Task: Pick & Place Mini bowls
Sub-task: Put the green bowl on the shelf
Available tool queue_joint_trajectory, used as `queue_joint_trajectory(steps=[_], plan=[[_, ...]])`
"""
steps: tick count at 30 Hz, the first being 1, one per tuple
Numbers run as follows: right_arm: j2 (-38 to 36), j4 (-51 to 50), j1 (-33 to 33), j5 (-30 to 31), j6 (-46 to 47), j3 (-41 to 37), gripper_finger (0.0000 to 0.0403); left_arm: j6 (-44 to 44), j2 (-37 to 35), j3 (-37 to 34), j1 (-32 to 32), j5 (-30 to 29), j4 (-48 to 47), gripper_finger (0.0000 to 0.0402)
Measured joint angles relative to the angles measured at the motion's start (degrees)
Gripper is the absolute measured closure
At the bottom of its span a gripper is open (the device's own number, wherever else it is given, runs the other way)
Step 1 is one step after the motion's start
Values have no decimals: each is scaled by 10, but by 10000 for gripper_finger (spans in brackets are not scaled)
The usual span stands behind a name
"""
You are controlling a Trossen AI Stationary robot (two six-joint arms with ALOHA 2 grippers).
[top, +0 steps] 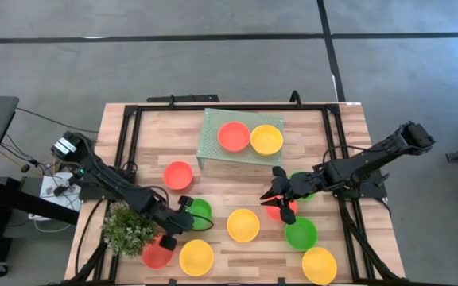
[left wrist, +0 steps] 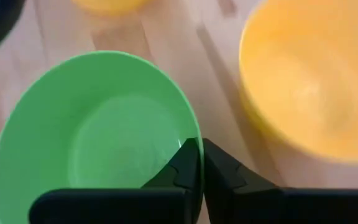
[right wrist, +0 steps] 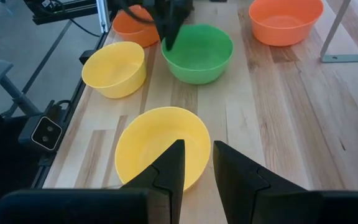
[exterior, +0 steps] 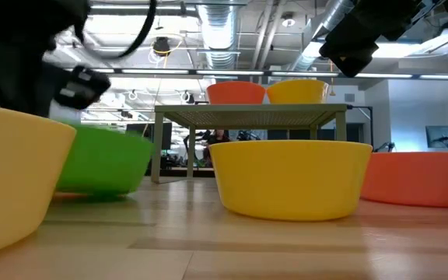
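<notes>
**Reporter:** On the pale wooden slatted surface (top: 229,179), a little left of its middle, the left tool (top: 183,213) has its fingers pinched together on the rim of a small round green plastic bowl (left wrist: 98,134). What does that grip tell us?

**Editor:** The rim is the sensible hold: a thin wall the fingers can straddle. These bowls look light, stiff and glossy, so likely slippery; a pinch low on the wall would probably slide off. Not fragile, by the look.

**Reporter:** And the rest?

**Editor:** A red-orange plastic bowl (top: 234,136) and a yellow plastic bowl (top: 266,139) sit on the pale green perforated rack (top: 213,148). Other bowls lie scattered across the front. The right tool (top: 278,193) hangs mid-surface, fingers slightly apart and holding nothing, facing another yellow bowl (right wrist: 162,148).

**Reporter:** Hazards?

**Editor:** The small bushy green plant (top: 128,229) stands just beside the left arm.
</notes>
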Motion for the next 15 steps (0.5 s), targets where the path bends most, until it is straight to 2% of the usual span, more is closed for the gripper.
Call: queue_joint_trajectory(steps=[4,8,11,15], plan=[[0,0,0,0,-1,0,324,8,-31,42,7,-18,-30,392],[0,0,-1,0,-1,0,324,38,-46,119,34,-63,-164,393],[0,0,-1,0,-1,0,324,58,-47,174,69,-76,-256,392],[0,0,-1,0,-1,0,324,103,-47,211,137,-77,-320,393]])
